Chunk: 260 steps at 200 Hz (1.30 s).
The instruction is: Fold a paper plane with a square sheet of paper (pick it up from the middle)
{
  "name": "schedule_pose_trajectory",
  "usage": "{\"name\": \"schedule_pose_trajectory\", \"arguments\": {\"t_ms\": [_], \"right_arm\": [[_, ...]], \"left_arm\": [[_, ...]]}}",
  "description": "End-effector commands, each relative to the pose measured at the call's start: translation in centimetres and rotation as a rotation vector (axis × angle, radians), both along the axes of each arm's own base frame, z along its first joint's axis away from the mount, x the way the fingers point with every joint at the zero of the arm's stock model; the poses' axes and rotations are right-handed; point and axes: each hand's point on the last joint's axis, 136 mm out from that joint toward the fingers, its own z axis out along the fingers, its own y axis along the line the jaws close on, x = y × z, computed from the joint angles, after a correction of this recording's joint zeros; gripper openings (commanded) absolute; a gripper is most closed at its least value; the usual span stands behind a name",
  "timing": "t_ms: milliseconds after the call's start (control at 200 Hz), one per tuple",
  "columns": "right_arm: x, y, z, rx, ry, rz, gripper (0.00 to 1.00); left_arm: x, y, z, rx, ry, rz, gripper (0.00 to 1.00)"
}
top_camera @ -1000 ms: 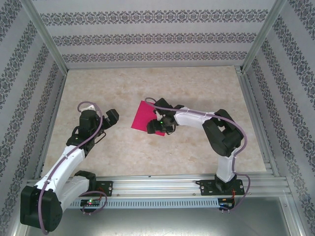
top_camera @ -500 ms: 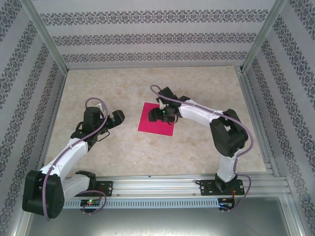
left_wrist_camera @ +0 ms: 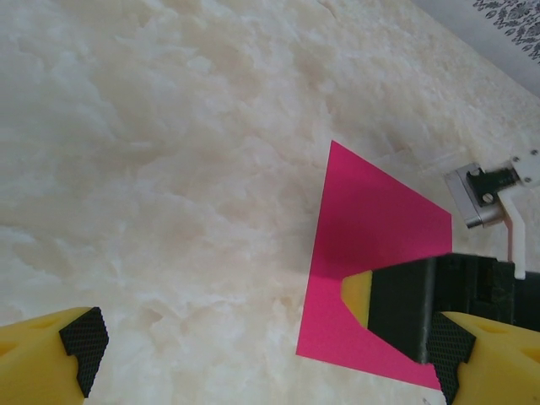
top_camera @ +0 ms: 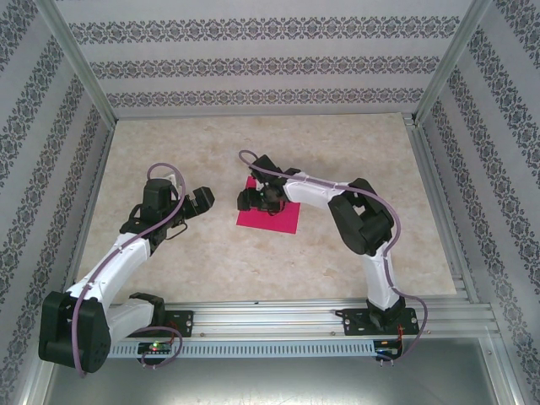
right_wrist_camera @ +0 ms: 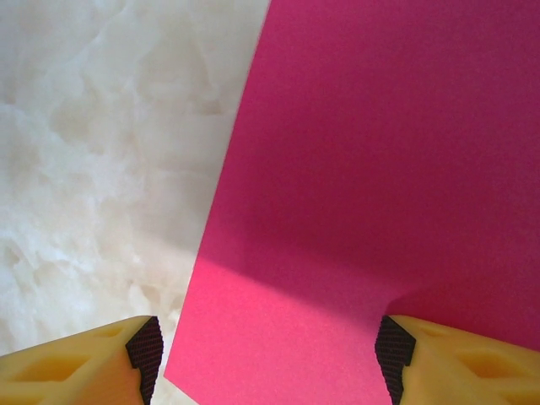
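Magenta paper [top_camera: 277, 219] flat on table [top_camera: 211, 143] — right claw [top_camera: 250, 201] overhead.

Cream marble-look table [top_camera: 253, 261], patterned wallpaper walls [top_camera: 253, 63], aluminium frame posts [top_camera: 76, 63]

The paper [right_wrist_camera: 363, 169] is thin, smooth and matt magenta. The table [top_camera: 253, 261] looks like cream marble with a faint sheen. The fingers [right_wrist_camera: 67, 363] are yellow plastic with black textured pads [right_wrist_camera: 145, 353], and the rail [top_camera: 278, 310] along the table's near edge is brushed metal.
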Motion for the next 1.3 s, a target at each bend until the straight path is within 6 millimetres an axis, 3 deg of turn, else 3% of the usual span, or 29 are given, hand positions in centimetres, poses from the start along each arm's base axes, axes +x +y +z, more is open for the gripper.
{"name": "schedule_pose_trajectory", "arguments": {"t_ms": [0,110,225,330,480,659,764,864,1104,1294], "right_arm": [[-6.4,-2.3,-3.6,-0.11,0.142,0.113,0.71],[-9.0,-3.2,-4.0,-0.107,0.163,0.179,0.7],[-10.1,-3.9,-3.1,-0.111,0.147,0.232,0.7],[-9.4,-3.9,-1.4,-0.117,0.108,0.233,0.71],[-7.1,-2.1,3.0,-0.048,0.004,0.179,0.72],[-4.1,-7.0,4.9,-0.34,-0.091,-0.004,0.79],[-3.4,-8.9,5.1,-0.444,-0.107,-0.066,0.86],[-3.3,-9.3,4.9,-0.484,-0.086,-0.074,0.93],[-3.2,-7.0,2.9,-0.449,-0.016,-0.025,0.98],[-2.9,-6.7,1.6,-0.469,0.013,-0.015,0.98]], "left_arm": [[0.2,0.3,1.0,0.009,-0.024,-0.007,1.0],[0.5,0.1,1.1,-0.009,-0.037,-0.005,1.0],[0.7,-0.4,1.1,-0.028,-0.033,-0.021,1.0],[1.0,-1.0,1.0,-0.061,-0.026,-0.036,1.0],[1.1,-2.8,0.9,-0.125,0.001,-0.118,1.0],[1.0,-5.7,-0.3,-0.194,0.106,-0.212,1.0],[0.9,-7.4,-1.5,-0.185,0.141,-0.255,1.0],[0.9,-8.3,-2.1,-0.192,0.151,-0.27,1.0],[1.1,-7.0,-3.1,-0.136,0.163,-0.201,1.0],[1.2,-6.7,-3.1,-0.122,0.158,-0.192,1.0]]}}
